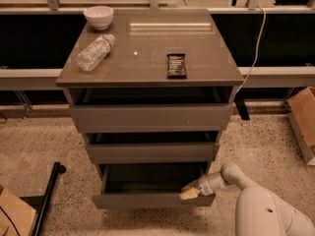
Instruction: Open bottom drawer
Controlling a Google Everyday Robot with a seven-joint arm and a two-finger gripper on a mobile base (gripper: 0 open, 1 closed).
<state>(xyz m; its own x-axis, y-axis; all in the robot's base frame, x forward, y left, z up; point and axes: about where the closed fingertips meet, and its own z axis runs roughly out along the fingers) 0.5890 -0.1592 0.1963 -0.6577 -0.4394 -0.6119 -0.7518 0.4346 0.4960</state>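
The bottom drawer is the lowest of three grey-brown drawers in the cabinet. It stands pulled out, and its dark box interior shows behind the flat front. My gripper comes in from the lower right on a white arm. Its tan tip sits at the top right edge of the bottom drawer's front. The two drawers above, the top and the middle, stick out only a little.
On the cabinet top lie a white bowl, a clear plastic bottle on its side and a dark snack bar. A cardboard box stands at right, another box and a black pole at lower left.
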